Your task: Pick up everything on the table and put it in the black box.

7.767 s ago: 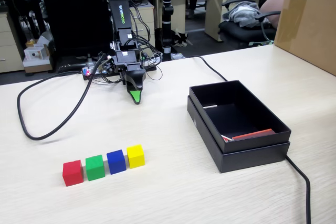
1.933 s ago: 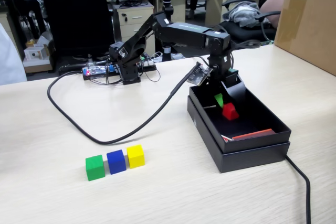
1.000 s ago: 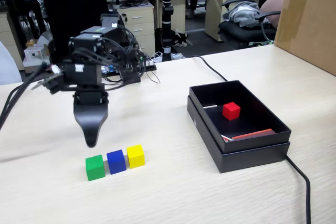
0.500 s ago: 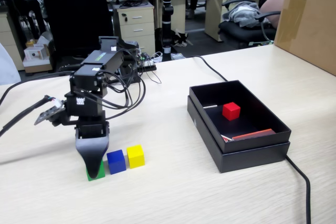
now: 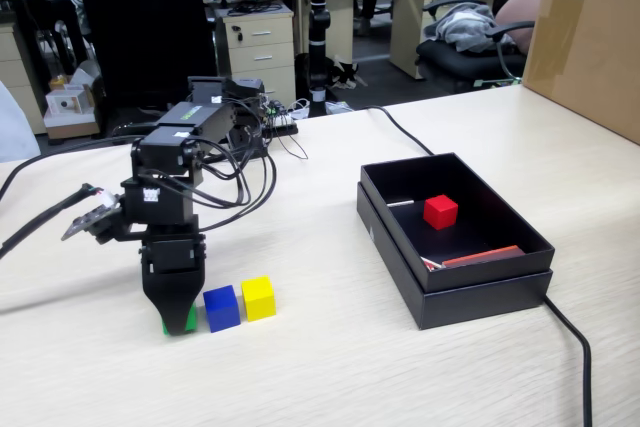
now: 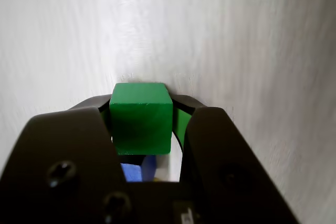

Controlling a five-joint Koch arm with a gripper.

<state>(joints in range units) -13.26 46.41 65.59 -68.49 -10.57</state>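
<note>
Since half a second ago, the gripper has sunk a little lower onto the green cube, which now shows in the fixed view only as a sliver beside the jaw tips. In the wrist view the cube sits squarely between the two jaws, and they appear pressed against its sides; it looks pinched, with the cube apparently not yet off the table.

Nearest the fixed camera, the gripper and green cube stand at about 8 o'clock of the tabletop. Just beside them, toward 3 o'clock, the blue cube and then the yellow cube stand in a row with a narrow gap between them. Farther off, at roughly 3 o'clock of the table, the black box holds the red cube.

By this showing, one of four cubes is delivered; the green one is being grasped, and blue and yellow remain untouched.
</note>
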